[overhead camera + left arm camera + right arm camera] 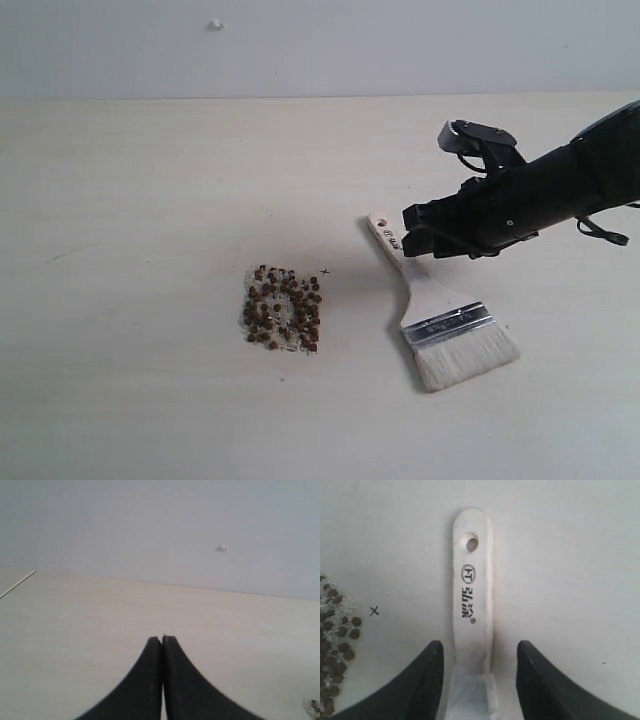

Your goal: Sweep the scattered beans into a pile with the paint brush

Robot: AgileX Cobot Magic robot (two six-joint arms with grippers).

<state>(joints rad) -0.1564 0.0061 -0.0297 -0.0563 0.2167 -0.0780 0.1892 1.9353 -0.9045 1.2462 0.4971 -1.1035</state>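
The left tool (pixel 161 639) hangs above bare desk (pixel 130 200) with its two black jaws pressed together and nothing between them; it is out of the exterior view. Toward the middle of the desk, nearer the front edge than the back, the reddish-brown beans (pixel 282 308) lie in one tight, roughly square patch mixed with white grains (pixel 248 318). A small black cross mark (pixel 325 271) sits just right of the patch's far corner. Right of that, apart from the beans, the paint brush (pixel 440 315) lies flat, its holed handle end towards the back edge and its whitish bristles towards the front. The right tool (pixel 415 238) is low over the handle, jaws apart on either side of it with a gap showing on both sides.
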